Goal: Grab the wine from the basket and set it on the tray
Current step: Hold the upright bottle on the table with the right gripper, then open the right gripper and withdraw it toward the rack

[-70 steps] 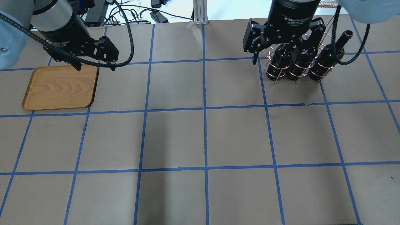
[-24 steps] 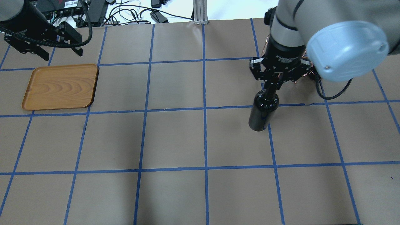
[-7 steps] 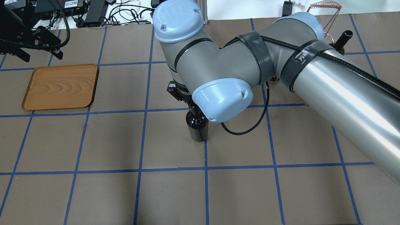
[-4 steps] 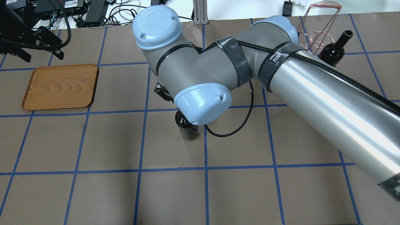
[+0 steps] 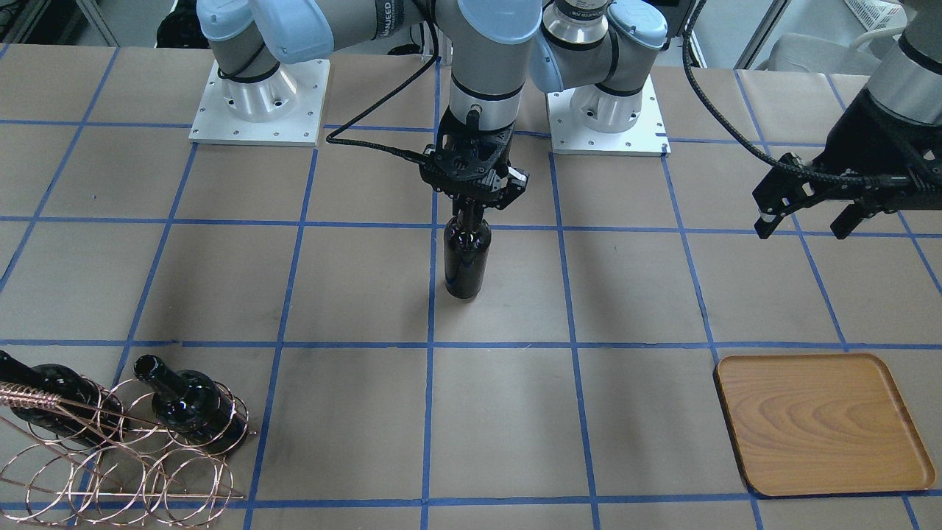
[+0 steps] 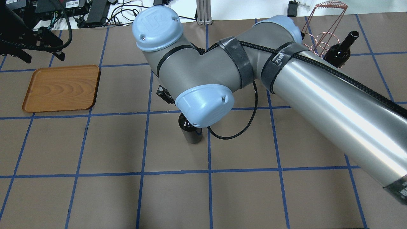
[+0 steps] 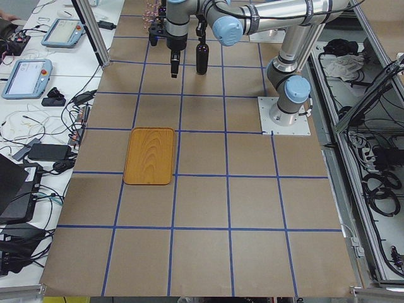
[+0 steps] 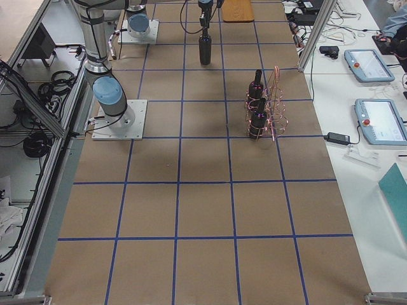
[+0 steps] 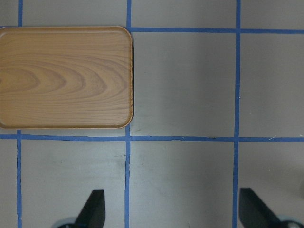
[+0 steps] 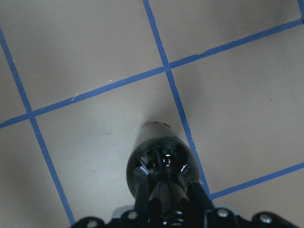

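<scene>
Bright even light, soft shadows, sharp focus

Three wine bottles (image 5: 466, 254) — two racked; one basket (image 5: 110, 460); one tray (image 5: 817, 419).

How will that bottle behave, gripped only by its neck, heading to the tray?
The wine bottle is glossy glass, so it is probably slippery in the right hand and fragile if dropped. Held by the neck, it may swing. Tall and narrow, it could tip on the table.
</scene>
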Controlling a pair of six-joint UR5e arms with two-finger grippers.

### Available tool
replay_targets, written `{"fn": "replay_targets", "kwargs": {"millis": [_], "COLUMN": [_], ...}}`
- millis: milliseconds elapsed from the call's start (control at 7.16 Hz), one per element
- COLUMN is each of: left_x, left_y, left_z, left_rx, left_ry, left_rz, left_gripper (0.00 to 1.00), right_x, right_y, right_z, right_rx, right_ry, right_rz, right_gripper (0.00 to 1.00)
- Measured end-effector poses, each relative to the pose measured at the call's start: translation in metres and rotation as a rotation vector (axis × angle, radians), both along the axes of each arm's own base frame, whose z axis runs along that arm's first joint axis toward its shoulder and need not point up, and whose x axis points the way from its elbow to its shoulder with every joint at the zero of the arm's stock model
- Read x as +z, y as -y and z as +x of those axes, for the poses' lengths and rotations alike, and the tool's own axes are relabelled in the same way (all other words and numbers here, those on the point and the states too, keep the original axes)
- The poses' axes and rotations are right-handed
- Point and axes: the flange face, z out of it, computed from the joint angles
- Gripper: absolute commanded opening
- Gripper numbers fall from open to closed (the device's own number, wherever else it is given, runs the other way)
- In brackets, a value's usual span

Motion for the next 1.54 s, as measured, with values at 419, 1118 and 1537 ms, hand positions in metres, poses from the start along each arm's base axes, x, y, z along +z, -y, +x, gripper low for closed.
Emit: {"fn": "replay_targets", "kwargs": {"millis": [419, 1118, 1537], "left_x": [0.0, -0.005, -0.003], "left_y": [0.0, -0.005, 0.003], "left_z": [0.0, -0.007, -0.082], "left_rx": [0.0, -0.012, -0.097], "left_ry": [0.0, -0.009, -0.009], "left_rz": [0.001, 0.046, -0.005], "left_gripper": [1.0, 1.0, 1.0], "right_x": [-0.001, 0.062, 0.111], "right_y": [-0.002, 0.01, 0.05], "right_z": [-0.001, -0.068, -0.203], "right_rx": [0.004, 0.142, 0.318], "right_ry": [-0.006, -0.028, -0.05], "right_rz": [0.015, -0.037, -0.059], "right_gripper": [1.0, 1.0, 1.0]}}
